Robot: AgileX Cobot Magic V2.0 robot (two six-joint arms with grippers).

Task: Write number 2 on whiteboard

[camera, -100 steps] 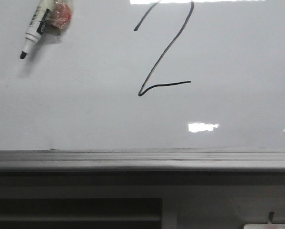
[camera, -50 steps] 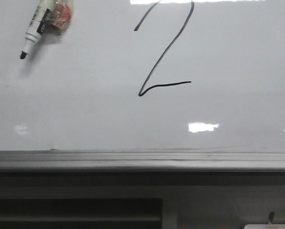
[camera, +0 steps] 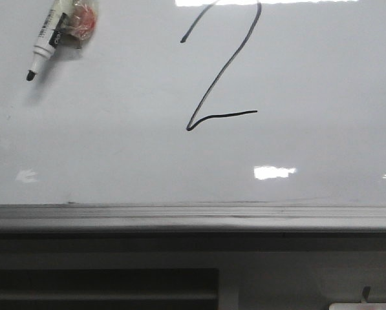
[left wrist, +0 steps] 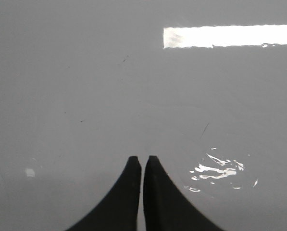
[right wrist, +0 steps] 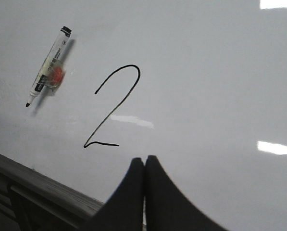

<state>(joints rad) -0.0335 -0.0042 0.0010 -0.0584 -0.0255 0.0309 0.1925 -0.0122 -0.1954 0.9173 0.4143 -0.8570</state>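
A large, thin black hand-drawn number 2 (camera: 222, 71) is seen finished on the wide, glossy white-grey whiteboard (camera: 322, 84), in its upper middle as seen from the front, with a curved top, a long slanted stroke and a short wavy base. A white-barrelled marker with a black tip (camera: 45, 40) is fixed to the board by a reddish clip well to the left of the digit, uncapped and pointing down. The left gripper (left wrist: 142, 160) is shown with its black fingers pressed together on nothing, facing bare board. The right gripper (right wrist: 144, 160) is likewise closed and empty, drawn back from the surface with the digit in view. The writing step is judged complete; little is called for next beyond keeping both arms off the wet ink while retreating above the grey metal ledge (camera: 193, 216).
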